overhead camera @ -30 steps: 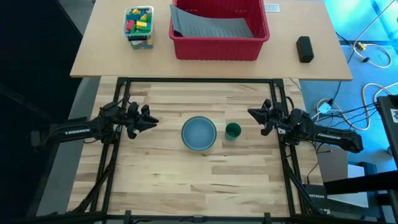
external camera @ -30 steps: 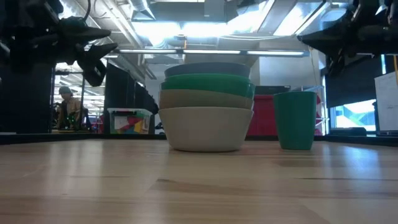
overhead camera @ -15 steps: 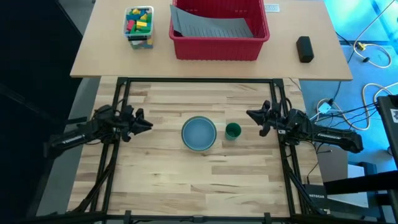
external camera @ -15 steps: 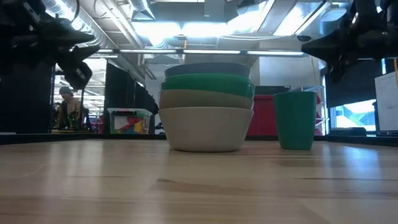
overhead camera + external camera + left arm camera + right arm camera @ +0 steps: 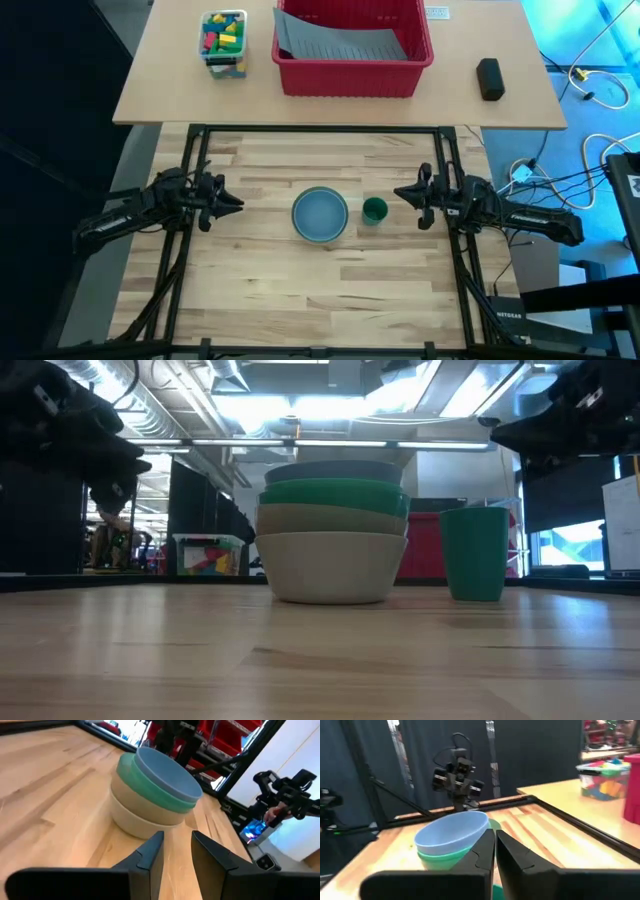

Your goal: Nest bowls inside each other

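Looking down from above, the bowls sat nested in one stack mid-table, the small green cup just beside them. The left gripper and right gripper waited at each side, holding nothing. Low down, the stack stood upright. Left wrist: fingers a little apart. Right wrist: fingers pressed together.

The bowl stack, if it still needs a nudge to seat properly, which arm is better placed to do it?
Left, probably. The left tool has a small gap between its fingers and an unobstructed path to the bowl stack. The right tool is shut, and the green cup stands between it and the stack.
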`<state>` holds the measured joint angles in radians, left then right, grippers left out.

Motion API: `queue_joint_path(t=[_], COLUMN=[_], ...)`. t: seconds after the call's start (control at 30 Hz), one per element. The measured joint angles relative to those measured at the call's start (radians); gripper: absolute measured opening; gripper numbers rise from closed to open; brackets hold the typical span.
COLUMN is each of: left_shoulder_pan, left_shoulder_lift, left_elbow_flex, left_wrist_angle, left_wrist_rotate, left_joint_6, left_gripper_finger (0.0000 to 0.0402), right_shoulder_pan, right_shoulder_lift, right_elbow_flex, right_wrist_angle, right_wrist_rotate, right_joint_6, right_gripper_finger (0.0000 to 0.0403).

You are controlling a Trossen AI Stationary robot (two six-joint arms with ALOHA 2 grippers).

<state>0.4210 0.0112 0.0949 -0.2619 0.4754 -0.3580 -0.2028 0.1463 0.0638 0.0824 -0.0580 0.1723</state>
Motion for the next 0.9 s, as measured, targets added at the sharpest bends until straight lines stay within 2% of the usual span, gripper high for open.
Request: queue_joint_path(t=[0.2, 0.37, 0.5, 0.9], left_shoulder_pan=[-0.004, -0.004, -0.004, -0.007], left_shoulder_lift=[0.000, -0.001, 0.000, 0.000], left_elbow_flex=[0.006, 0.004, 0.003, 0.005], left_wrist_angle=[-0.021, -0.007, 0.009, -0.018], left_wrist_rotate=[-0.019, -0.171, -0.277, -0.382], left_joint_6=[0.111, 0.188, 0.263, 0.372], left_gripper_finger=[0.0048, 0.0004, 0.0001, 0.0002], right_shoulder_pan=[0.000, 0.000, 0.000, 0.000], right_shoulder_lift=[0.000, 0.000, 0.000, 0.000], right_elbow_flex=[0.000, 0.000, 0.000, 0.001], right_wrist_angle=[-0.034, -0.034, -0.034, -0.075], right_wrist_rotate=[-0.009, -0.005, 0.027, 0.080], right_joint_6=[-0.024, -0.106, -0.245, -0.253], right_gripper_finger=[0.0000, 0.0000, 0.0000, 0.0000])
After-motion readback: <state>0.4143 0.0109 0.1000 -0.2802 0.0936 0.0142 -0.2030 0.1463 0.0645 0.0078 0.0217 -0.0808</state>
